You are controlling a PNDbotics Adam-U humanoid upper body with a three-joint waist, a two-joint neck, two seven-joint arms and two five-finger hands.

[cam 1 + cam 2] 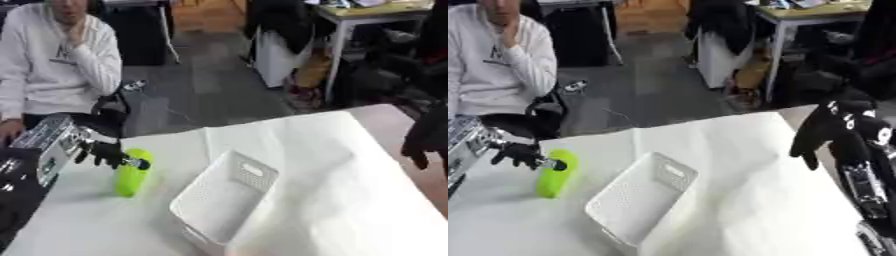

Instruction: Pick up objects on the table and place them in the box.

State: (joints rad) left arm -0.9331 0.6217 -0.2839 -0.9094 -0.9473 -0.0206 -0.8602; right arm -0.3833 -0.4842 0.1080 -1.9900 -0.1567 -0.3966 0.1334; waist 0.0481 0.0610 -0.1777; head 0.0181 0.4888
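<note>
Left eye view: left hand [105, 152] at green bottle [131, 177]; right hand [833, 132] hangs relaxed, holding nothing, beyond white box [636, 200].

Left hand [107, 153] covers part of the green object [131, 179], its identity unclear. Box [223, 200] near corner blurred.

My left hand [107, 154] is at the lime-green bottle [131, 173], which is lying beside the white basket [223, 199].
</note>
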